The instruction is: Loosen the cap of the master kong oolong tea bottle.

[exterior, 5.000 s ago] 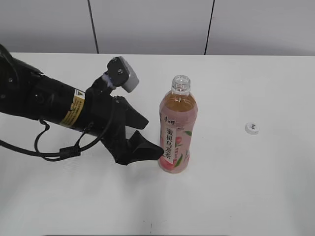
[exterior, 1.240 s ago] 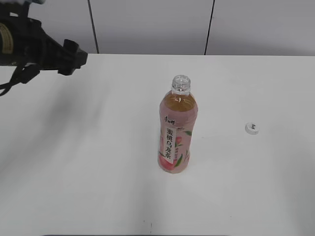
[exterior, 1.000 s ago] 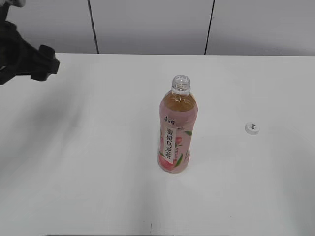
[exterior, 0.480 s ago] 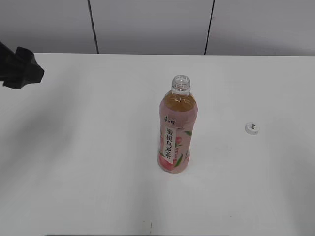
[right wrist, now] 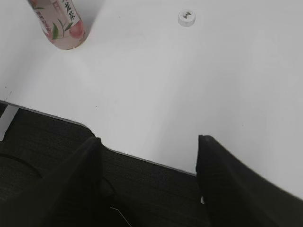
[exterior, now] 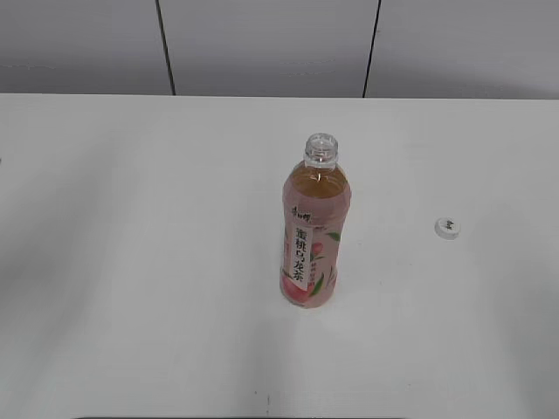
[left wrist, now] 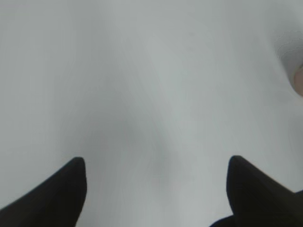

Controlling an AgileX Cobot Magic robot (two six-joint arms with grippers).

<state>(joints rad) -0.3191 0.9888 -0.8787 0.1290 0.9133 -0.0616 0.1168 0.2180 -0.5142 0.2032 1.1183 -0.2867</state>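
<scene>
The master kong oolong tea bottle (exterior: 315,231) stands upright mid-table, amber tea inside, pink peach label, its neck bare with no cap on it. Its lower part also shows in the right wrist view (right wrist: 59,23). The small white cap (exterior: 447,228) lies flat on the table to the bottle's right, seen too in the right wrist view (right wrist: 186,18). Neither arm appears in the exterior view. My left gripper (left wrist: 156,163) is open over blurred white table, holding nothing. My right gripper (right wrist: 147,142) is open and empty, hanging above the table's near edge, well away from cap and bottle.
The white table (exterior: 157,262) reaches back to a grey panelled wall (exterior: 262,44). Its near edge (right wrist: 142,158) drops to dark floor beneath the right gripper. A pale rounded blur shows at the right edge of the left wrist view.
The left arm drew back leftward from beside the bottle and has now left the exterior view. Bottle and cap have not moved.
</scene>
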